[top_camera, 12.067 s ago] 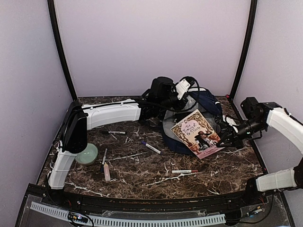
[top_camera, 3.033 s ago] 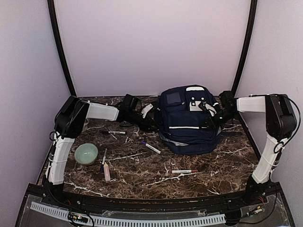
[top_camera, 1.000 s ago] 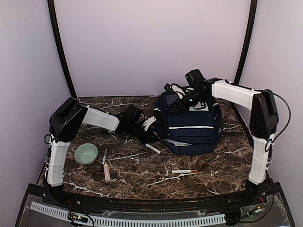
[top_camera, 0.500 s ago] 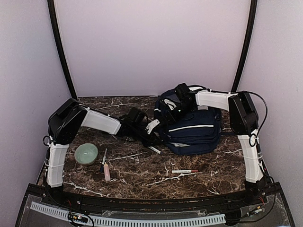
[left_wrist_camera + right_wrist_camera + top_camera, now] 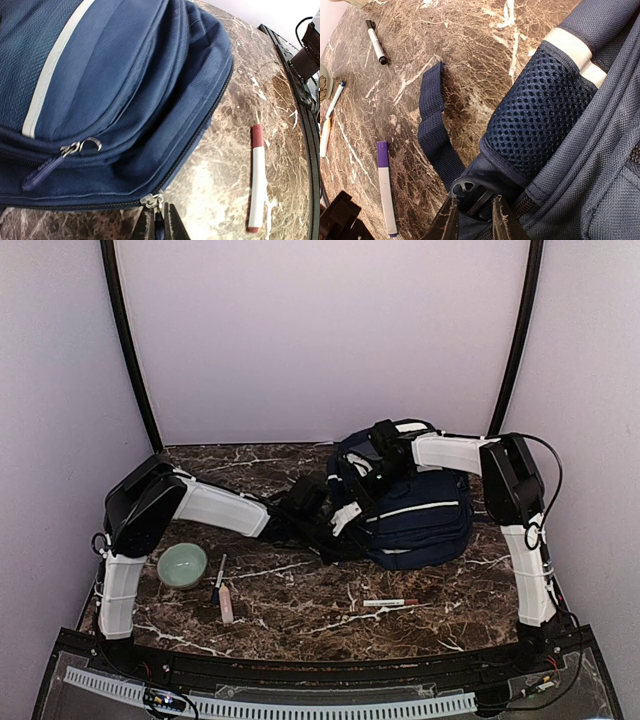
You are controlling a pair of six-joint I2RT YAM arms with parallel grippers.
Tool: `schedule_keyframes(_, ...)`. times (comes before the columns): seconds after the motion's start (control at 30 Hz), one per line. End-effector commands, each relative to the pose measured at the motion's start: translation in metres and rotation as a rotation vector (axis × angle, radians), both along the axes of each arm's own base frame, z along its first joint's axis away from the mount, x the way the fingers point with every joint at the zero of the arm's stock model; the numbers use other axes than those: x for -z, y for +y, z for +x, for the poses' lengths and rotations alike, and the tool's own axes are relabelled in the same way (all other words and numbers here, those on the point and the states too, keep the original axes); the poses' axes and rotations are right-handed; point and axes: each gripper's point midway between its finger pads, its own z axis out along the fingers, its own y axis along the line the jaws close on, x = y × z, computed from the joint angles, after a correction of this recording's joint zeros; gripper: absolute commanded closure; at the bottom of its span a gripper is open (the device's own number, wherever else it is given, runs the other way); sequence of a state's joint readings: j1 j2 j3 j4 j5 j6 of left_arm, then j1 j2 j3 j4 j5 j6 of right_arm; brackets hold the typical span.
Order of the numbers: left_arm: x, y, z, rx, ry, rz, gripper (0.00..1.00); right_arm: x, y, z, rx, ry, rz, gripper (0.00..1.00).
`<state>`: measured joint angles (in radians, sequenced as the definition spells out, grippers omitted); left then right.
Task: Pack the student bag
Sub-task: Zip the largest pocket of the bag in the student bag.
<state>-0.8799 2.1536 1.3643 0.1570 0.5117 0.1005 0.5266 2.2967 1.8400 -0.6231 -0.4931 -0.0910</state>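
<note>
The navy-blue student bag (image 5: 420,510) lies flat at the back right of the table, its white stripe facing up. In the left wrist view my left gripper (image 5: 160,228) is shut on the pull of the main zipper, just below the metal slider (image 5: 152,200) at the bag's (image 5: 115,85) lower edge. In the top view the left gripper (image 5: 352,532) is at the bag's front left corner. My right gripper (image 5: 474,221) is closed around a black plastic strap buckle (image 5: 469,192) under the mesh shoulder strap (image 5: 540,115). In the top view it (image 5: 373,478) is at the bag's upper left.
A red-capped marker (image 5: 256,185) lies in front of the bag (image 5: 390,602). A purple marker (image 5: 385,192), a black marker (image 5: 375,42) and a loose dark strap (image 5: 432,125) lie left of the bag. A green bowl (image 5: 182,565) and a pink tube (image 5: 226,603) sit front left.
My left gripper has moved right along the bag's front edge with the zipper pull. The bag shifted slightly right. The right gripper stays at the bag's upper left.
</note>
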Motion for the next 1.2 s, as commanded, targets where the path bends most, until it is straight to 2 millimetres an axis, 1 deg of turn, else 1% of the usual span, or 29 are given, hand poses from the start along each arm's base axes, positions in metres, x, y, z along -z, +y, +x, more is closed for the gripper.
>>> schedule_keyframes(0.0,-0.051,-0.026,-0.044,0.155,-0.013,-0.084,1.00,0.060,-0.033,-0.015,0.049,0.128,-0.152,0.75)
schedule_keyframes(0.2,-0.081,-0.050,-0.064,0.221,-0.057,-0.136,1.00,0.048,-0.027,-0.016,0.035,0.134,-0.110,0.76)
schedule_keyframes(0.27,-0.093,-0.055,-0.070,0.241,-0.078,-0.142,1.00,0.043,-0.025,-0.016,0.033,0.130,-0.098,0.76)
schedule_keyframes(0.37,-0.117,-0.057,-0.078,0.257,-0.111,-0.187,1.00,0.040,-0.025,-0.014,0.033,0.124,-0.096,0.76)
schedule_keyframes(0.43,-0.123,-0.061,-0.082,0.265,-0.120,-0.213,1.00,0.040,-0.022,-0.015,0.027,0.131,-0.083,0.76)
schedule_keyframes(0.5,-0.118,-0.071,-0.086,0.282,-0.099,-0.230,1.00,0.039,-0.018,-0.015,0.019,0.142,-0.066,0.76)
schedule_keyframes(0.53,-0.112,-0.078,-0.091,0.298,-0.078,-0.232,1.00,0.038,-0.017,-0.015,0.016,0.144,-0.062,0.76)
schedule_keyframes(0.6,-0.094,-0.090,-0.101,0.324,-0.053,-0.210,1.00,0.036,-0.014,-0.015,0.010,0.149,-0.049,0.76)
schedule_keyframes(0.67,-0.071,-0.099,-0.110,0.333,-0.043,-0.178,1.00,0.033,-0.013,-0.016,0.005,0.149,-0.039,0.76)
schedule_keyframes(0.73,-0.051,-0.106,-0.116,0.335,-0.025,-0.152,1.00,0.031,-0.012,-0.018,0.000,0.152,-0.030,0.76)
schedule_keyframes(0.8,-0.036,-0.112,-0.118,0.323,-0.019,-0.135,1.00,0.029,-0.011,-0.017,-0.003,0.152,-0.022,0.76)
schedule_keyframes(0.87,-0.028,-0.117,-0.114,0.298,-0.018,-0.122,1.00,0.027,-0.010,-0.017,-0.006,0.154,-0.017,0.76)
schedule_keyframes(0.93,-0.028,-0.119,-0.111,0.285,-0.022,-0.115,1.00,0.022,-0.008,-0.018,-0.017,0.153,-0.010,0.77)
schedule_keyframes(0.97,-0.031,-0.119,-0.111,0.284,-0.024,-0.114,1.00,0.016,-0.008,-0.019,-0.024,0.149,-0.001,0.77)
schedule_keyframes(1.03,-0.034,-0.117,-0.110,0.278,-0.033,-0.108,1.00,-0.005,-0.010,-0.021,-0.040,0.117,0.019,0.76)
schedule_keyframes(1.1,-0.039,-0.113,-0.108,0.271,-0.054,-0.098,1.00,-0.041,-0.016,-0.023,-0.061,0.056,0.051,0.75)
schedule_keyframes(1.17,-0.046,-0.109,-0.106,0.256,-0.079,-0.092,1.00,-0.072,-0.030,-0.027,-0.075,0.012,0.081,0.70)
